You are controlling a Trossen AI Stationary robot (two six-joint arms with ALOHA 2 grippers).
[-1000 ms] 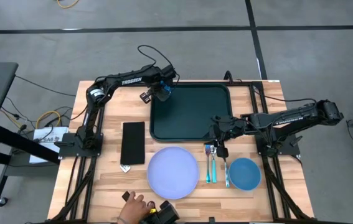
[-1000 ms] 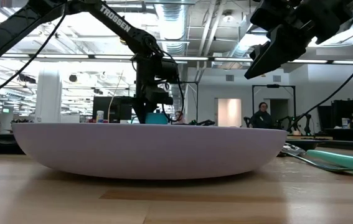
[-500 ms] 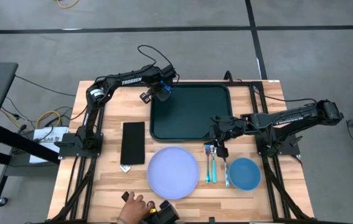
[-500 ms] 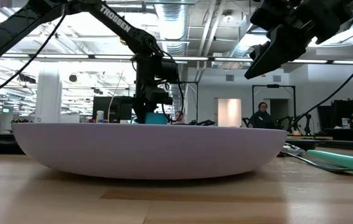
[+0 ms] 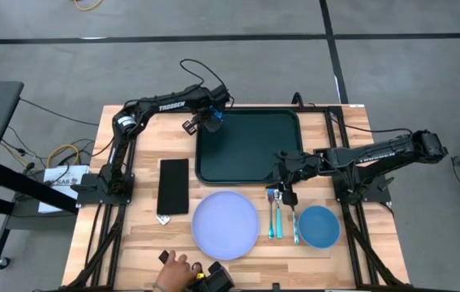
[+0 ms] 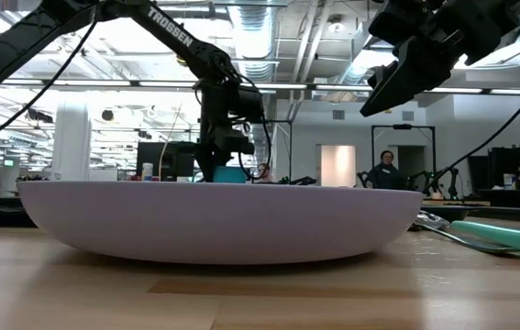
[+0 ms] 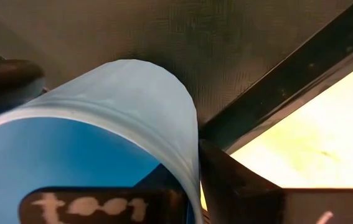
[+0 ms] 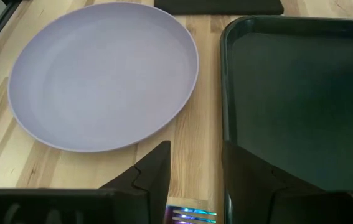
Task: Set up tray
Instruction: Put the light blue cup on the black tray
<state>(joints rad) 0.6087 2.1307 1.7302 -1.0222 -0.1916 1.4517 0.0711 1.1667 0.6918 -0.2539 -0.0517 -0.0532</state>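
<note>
The dark green tray [image 5: 250, 150] lies at the table's far middle. My left gripper [image 5: 212, 118] is at the tray's far left corner, shut on a light blue cup [image 7: 132, 106], which also shows in the high view [image 5: 212, 123]. My right gripper [image 5: 286, 193] hangs open above the tray's near right edge. Its fingers [image 8: 157, 168] stand over the far ends of the cutlery [image 5: 277, 215] and touch nothing. A lilac plate [image 5: 225, 225] rests on the table just near of the tray. My left gripper pinches the cup's wall at its rim [image 7: 188, 155], one finger [image 7: 226, 180] outside and the other seemingly inside the cup. The fingers come from above, pointing steeply down. The cup sits over the tray's floor by the corner; I cannot tell whether its base touches.
A blue bowl [image 5: 319, 225] sits right of the cutlery. A flat black rectangle [image 5: 173, 186] lies left of the plate. A person's hand [image 5: 177, 268] and a black device [image 5: 217, 278] are at the table's near edge.
</note>
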